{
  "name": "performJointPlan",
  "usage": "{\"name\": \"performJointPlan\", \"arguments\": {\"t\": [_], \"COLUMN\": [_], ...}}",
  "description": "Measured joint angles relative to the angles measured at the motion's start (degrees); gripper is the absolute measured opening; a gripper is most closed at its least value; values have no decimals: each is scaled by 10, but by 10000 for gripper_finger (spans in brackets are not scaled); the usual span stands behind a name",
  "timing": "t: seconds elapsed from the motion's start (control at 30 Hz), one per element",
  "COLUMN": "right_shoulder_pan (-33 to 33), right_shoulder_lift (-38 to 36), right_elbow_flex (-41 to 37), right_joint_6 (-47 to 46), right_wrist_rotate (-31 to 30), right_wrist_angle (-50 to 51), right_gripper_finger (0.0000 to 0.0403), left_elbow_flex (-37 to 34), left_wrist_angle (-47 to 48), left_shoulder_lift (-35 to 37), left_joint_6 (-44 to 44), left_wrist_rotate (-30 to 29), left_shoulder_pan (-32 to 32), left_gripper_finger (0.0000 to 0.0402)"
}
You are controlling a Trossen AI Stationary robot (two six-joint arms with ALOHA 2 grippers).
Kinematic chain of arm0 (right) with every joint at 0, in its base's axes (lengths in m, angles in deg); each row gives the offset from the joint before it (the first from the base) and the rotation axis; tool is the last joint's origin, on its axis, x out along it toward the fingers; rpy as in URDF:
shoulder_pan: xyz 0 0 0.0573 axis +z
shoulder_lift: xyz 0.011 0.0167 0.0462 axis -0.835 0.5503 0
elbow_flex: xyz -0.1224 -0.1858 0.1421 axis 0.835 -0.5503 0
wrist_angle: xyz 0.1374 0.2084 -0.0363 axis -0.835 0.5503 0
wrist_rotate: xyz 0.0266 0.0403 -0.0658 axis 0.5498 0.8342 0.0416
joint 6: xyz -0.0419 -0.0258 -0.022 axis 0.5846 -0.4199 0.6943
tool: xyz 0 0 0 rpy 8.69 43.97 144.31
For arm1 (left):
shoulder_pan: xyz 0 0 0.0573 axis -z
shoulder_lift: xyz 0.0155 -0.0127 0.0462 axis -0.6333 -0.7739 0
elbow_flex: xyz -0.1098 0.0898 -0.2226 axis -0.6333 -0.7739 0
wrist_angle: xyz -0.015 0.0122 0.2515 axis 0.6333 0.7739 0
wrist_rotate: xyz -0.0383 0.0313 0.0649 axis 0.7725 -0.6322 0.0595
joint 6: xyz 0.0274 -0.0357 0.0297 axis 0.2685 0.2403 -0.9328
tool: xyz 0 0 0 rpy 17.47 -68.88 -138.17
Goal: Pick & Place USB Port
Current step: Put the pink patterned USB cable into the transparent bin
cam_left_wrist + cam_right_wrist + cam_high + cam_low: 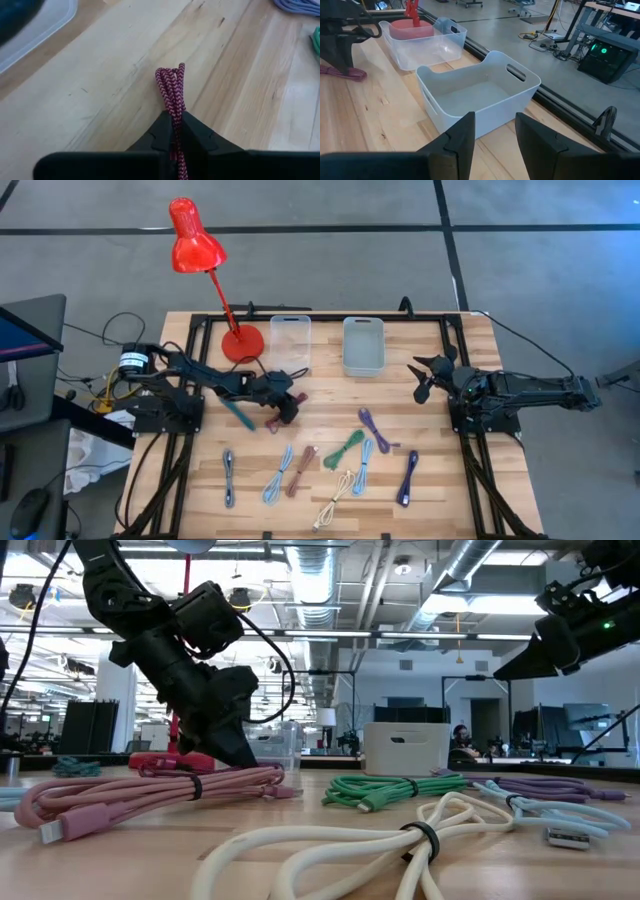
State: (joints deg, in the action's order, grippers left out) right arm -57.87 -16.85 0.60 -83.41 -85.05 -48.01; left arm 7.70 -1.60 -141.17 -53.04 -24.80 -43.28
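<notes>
High view: the left gripper (284, 406) is down on the red braided cable (296, 398), which lies on the table just in front of the clear bin (290, 340), toward the cable row. The right gripper (424, 378) waits beside the grey bin (363, 345), well away from this cable, so the left arm is plainly the nearer one.

Low view: the left gripper (222, 735) reaches down to the tabletop beside the clear bin (283, 745); its contact point is hidden.

Left wrist view: the fingers (161, 135) are clenched on the red braided cable (171, 87), whose long axis runs straight out ahead of them, with the clear bin (37, 27) off to one side.

Right wrist view: the right gripper (494, 132) stands parted and empty, facing the grey bin (477, 95). The carry to the clear bin looks short.
</notes>
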Motion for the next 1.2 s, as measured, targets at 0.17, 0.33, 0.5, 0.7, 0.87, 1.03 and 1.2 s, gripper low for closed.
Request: {"name": "performJointPlan", "arguments": {"t": [0.17,0.33,0.5,0.7,0.87,1.03,1.2], "right_shoulder_pan": [0,0,0,0,0,0,0], "right_shoulder_lift": [0,0,0,0,0,0,0], "right_elbow_flex": [0,0,0,0,0,0,0], "right_joint_6": [0,0,0,0,0,0,0], "right_wrist_rotate": [0,0,0,0,0,0,0], "right_wrist_angle": [1,2,3,5,4,3,3], "right_gripper_finger": [134,134,134,134,134,134,134], "left_elbow_flex": [3,42,96,134,136,135,135], "left_wrist_angle": [-46,-47,-20,84,104,106,105], "left_shoulder_lift": [-1,-1,22,114,184,200,188], "left_joint_6": [-3,-52,-116,-176,-203,-232,-243], "left_wrist_rotate": [-3,-4,-3,-62,-108,-123,-124], "left_shoulder_pan": [0,0,-2,-10,-35,-88,-159], "left_gripper_finger": [22,22,22,22,22,22,21]}}
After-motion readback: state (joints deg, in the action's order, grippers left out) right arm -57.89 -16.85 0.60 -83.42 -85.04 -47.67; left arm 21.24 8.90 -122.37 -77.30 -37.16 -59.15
